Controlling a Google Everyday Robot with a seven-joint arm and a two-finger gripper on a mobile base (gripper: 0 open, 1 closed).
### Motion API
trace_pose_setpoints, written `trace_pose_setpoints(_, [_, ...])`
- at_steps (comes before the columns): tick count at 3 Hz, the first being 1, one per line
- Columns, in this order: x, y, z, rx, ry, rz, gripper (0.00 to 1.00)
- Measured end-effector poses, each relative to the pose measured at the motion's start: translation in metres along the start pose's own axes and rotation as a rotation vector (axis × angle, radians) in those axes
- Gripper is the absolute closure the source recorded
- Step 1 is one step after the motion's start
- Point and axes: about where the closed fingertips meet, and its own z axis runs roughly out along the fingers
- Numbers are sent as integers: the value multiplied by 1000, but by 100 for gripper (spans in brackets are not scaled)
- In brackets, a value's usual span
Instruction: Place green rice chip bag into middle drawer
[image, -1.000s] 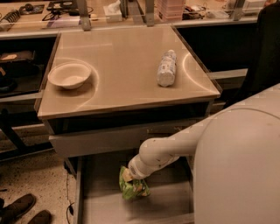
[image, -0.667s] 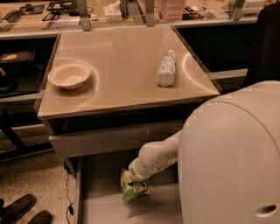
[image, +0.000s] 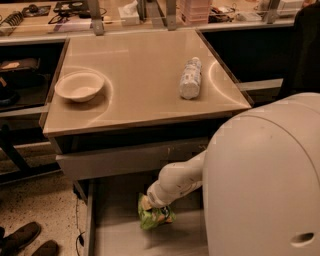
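The green rice chip bag (image: 154, 215) lies on the flat grey floor of the open middle drawer (image: 120, 237), below the counter. My gripper (image: 150, 202) reaches down into the drawer at the end of the white arm and sits right on top of the bag, which hides part of it. The arm's wrist covers the bag's upper edge. The large white arm shell fills the right lower part of the view and hides the drawer's right side.
A white bowl (image: 80, 86) sits on the beige countertop (image: 140, 75) at the left. A white patterned bottle (image: 190, 78) lies on its side at the right. A grey drawer front (image: 125, 159) projects above the open drawer. Shoes (image: 27, 240) are on the floor at the left.
The white arm shell has swung further left and fills more of the view. The gripper and the bag stay at about the same spot in the drawer.
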Motion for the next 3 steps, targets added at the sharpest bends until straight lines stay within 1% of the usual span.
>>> trace_pose_setpoints(3, [0,0,0,0,0,0,12])
